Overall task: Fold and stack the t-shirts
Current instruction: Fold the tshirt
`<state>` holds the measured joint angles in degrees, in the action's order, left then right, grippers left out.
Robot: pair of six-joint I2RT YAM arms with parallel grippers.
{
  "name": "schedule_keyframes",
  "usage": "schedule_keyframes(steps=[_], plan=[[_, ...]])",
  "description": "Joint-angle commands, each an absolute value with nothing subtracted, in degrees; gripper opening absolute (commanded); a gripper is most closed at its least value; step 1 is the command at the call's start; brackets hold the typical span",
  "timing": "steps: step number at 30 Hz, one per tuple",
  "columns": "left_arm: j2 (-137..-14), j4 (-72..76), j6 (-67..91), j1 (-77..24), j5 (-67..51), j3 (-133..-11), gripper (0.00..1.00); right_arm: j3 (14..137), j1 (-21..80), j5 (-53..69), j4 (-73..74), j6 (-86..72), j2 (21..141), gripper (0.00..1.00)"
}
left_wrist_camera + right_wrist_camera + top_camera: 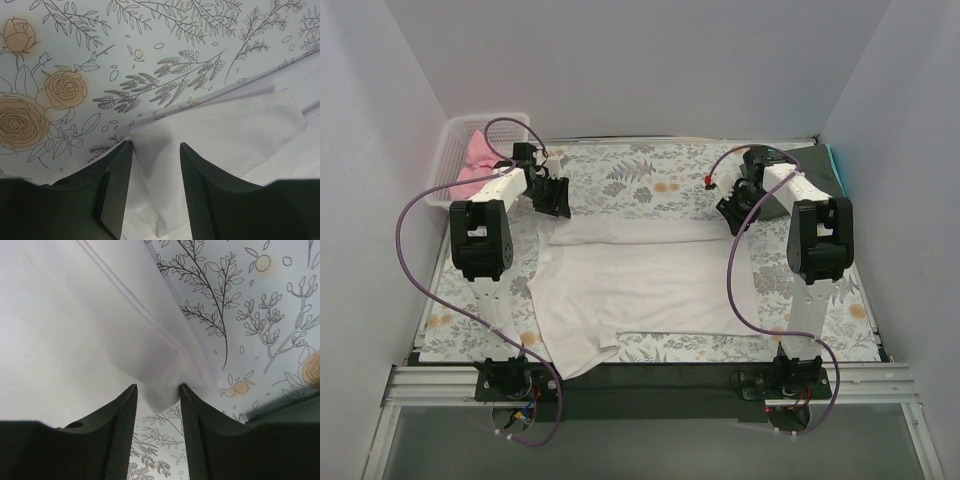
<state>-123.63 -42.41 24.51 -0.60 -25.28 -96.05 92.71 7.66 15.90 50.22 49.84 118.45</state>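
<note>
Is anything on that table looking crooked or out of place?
Yes. The white t-shirt lies askew: its near left corner droops off the floral table cloth over the dark front edge. Its far edge is folded over in a lumpy band.

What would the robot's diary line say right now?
stage: white t-shirt flat, far edge folded over | left end effector: straddles its far-left corner | right end effector: straddles its far-right corner | grip: unclear
</note>
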Motion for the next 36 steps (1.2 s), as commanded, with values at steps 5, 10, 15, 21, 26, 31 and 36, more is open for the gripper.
schedule_keyframes(steps=[5,10,15,21,26,31,36], plan=[[-123.2,-41.9,25.6,-1.1,-25.6,-97.9,0.39,96.2,8.3,17.3,52.3,50.5,119.4,0.31],[-123.8,-41.2,26.5,-1.4,-25.8,-98.9,0.39,96.9,8.3,17.0,52.6,50.5,119.4,0.09],[-125.0,-41.1,27.8,-1.5,-26.2,-100.5,0.24,96.9,8.3,16.8,52.9,50.5,119.2,0.01],[-121.3,-42.9,25.5,-1.3,-26.1,-98.9,0.0,96.3,8.3,17.1,53.4,51.2,117.4,0.01],[-113.7,-45.8,21.5,-0.8,-29.5,-94.7,0.0,93.3,8.3,17.0,53.6,52.4,114.4,0.01],[-107.4,-48.2,18.4,-0.6,-32.3,-87.7,0.0,88.5,8.3,16.5,53.6,53.3,111.3,0.01],[-102.7,-50.3,11.6,-0.6,-34.8,-80.3,0.0,82.6,8.3,15.4,53.3,55.2,108.7,0.01]])
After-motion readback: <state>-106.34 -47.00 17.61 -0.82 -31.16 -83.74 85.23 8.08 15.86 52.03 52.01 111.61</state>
